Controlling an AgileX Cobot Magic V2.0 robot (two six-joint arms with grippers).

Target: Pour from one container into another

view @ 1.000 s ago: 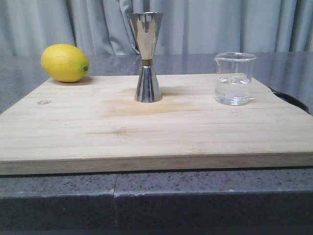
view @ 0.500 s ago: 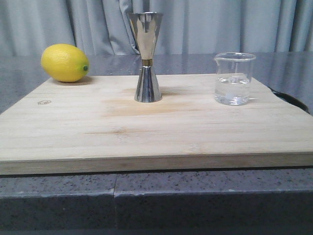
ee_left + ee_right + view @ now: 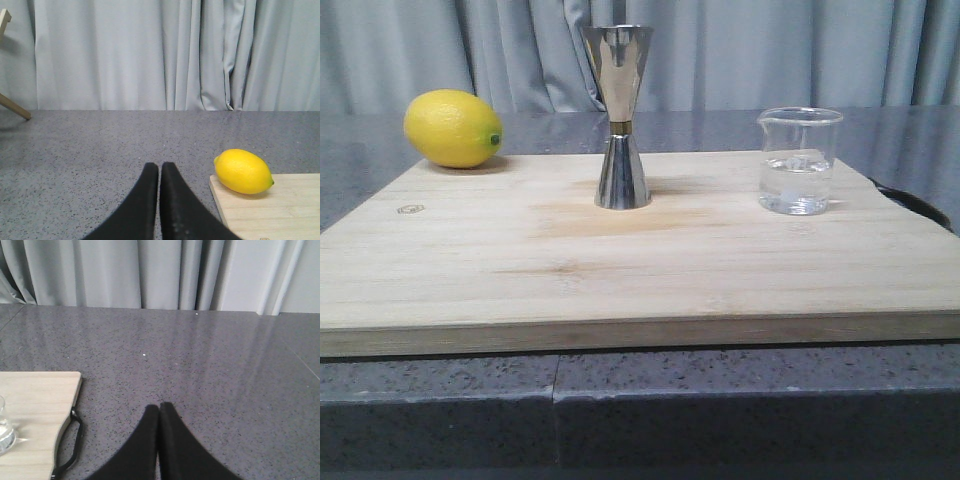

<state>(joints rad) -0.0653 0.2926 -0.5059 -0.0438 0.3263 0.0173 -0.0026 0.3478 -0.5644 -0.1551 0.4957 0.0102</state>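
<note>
Beaker [image 3: 800,160] w/ clear liquid, jigger [image 3: 619,115] upright on board [image 3: 620,270] — apart.

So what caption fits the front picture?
Lemon, steel jigger and water-filled glass beaker lined up on a wooden board.

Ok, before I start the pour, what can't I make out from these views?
- Beaker: printed markings too faint in the front view; cut off by the frame edge in the right wrist view.
- Jigger: inside of its upper cup hidden by its own rim, front view.
- Both end effectors: absent from the front view, so their position relative to the board is unclear.
</note>
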